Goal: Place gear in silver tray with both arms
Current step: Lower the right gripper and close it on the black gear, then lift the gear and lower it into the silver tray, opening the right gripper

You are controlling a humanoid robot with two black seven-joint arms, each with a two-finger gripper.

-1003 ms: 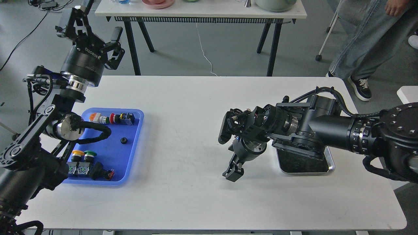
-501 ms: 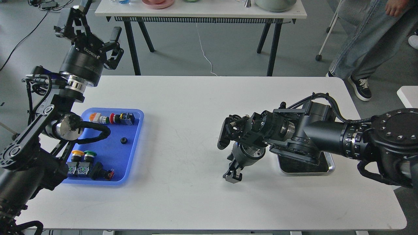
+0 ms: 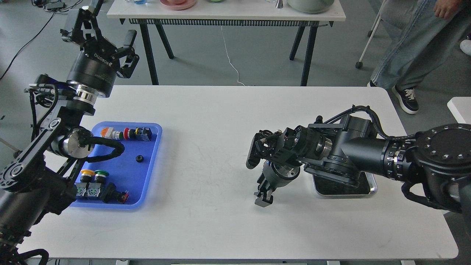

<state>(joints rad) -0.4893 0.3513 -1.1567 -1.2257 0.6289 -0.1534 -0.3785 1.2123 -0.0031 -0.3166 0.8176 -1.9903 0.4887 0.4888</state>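
Left tool (image 3: 106, 31) spread, raised beyond the blue tray (image 3: 151, 173); right tool (image 3: 263, 197) state unclear, beside silver tray (image 3: 372, 189)

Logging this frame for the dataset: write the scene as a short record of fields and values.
surface: white table
left gripper: open, raised past the table's far left edge, holding nothing
right gripper: pointing down near the table's middle, fingers too dark to tell apart
blue tray: on the left, holds push buttons and a small black gear
silver tray: on the right, mostly hidden under the right arm
task state: gear not yet in the silver tray
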